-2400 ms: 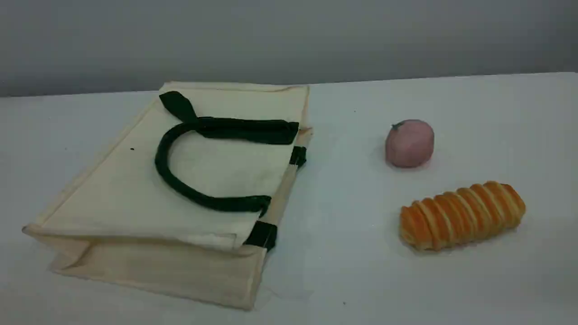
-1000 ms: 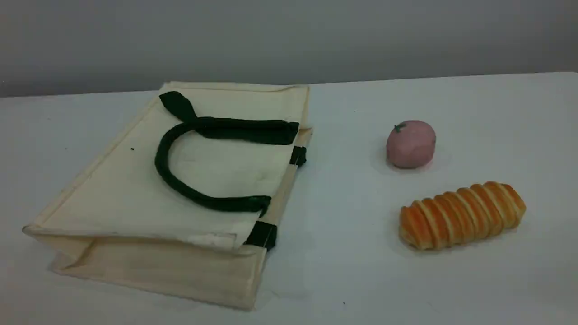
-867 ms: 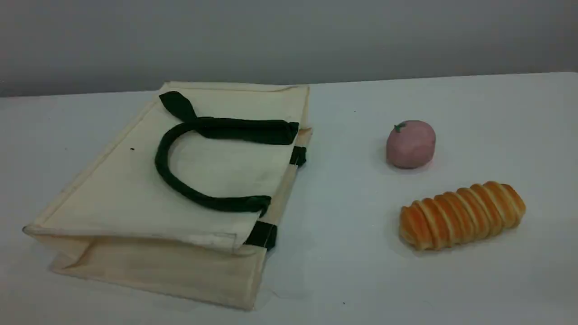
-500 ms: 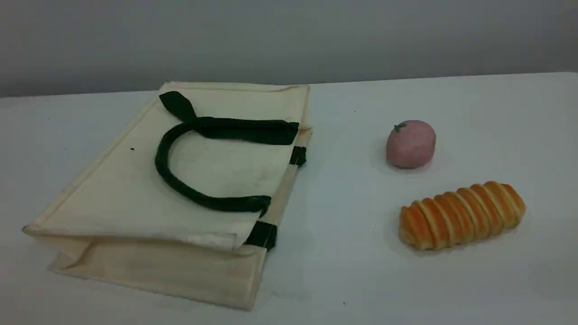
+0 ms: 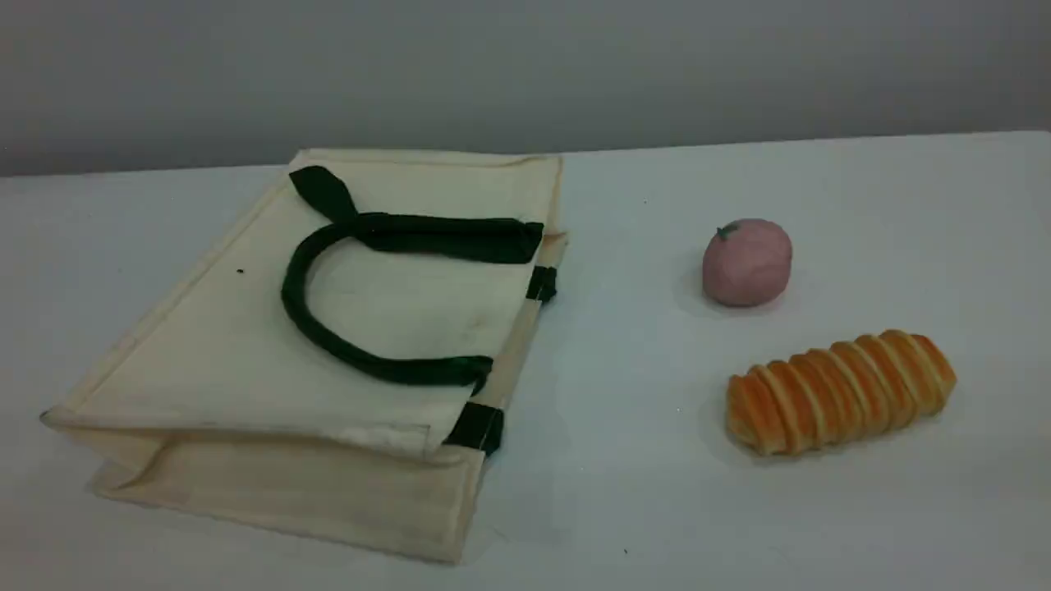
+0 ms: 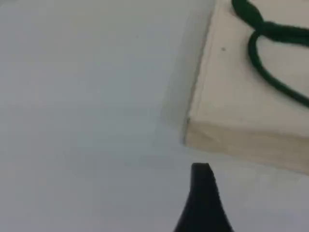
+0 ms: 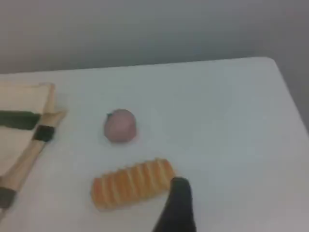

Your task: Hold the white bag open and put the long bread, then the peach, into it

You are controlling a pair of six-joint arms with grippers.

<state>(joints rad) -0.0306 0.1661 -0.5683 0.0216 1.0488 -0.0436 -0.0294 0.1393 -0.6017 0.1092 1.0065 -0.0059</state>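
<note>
The white bag [image 5: 213,353] lies flat and closed on the left of the table, rim toward the right, with its dark green handle [image 5: 289,295] curled on top. To its right lies the peach [image 5: 747,263]; the long bread [image 5: 842,392] is nearer the front. Neither gripper shows in the scene view. In the left wrist view one dark fingertip [image 6: 202,193] hangs over bare table just off the white bag's [image 6: 241,96] corner. In the right wrist view a dark fingertip [image 7: 179,203] sits just right of the long bread [image 7: 133,183], with the peach [image 7: 119,125] beyond. Nothing is held.
The table [image 5: 624,460] is white, with a grey wall behind its far edge. Its right edge [image 7: 289,92] shows in the right wrist view. A strip of bare table separates the bag's rim from the peach and the bread.
The peach has turned very slightly since the oldest frame. Over the last second the bag, the bread and the peach have stayed put.
</note>
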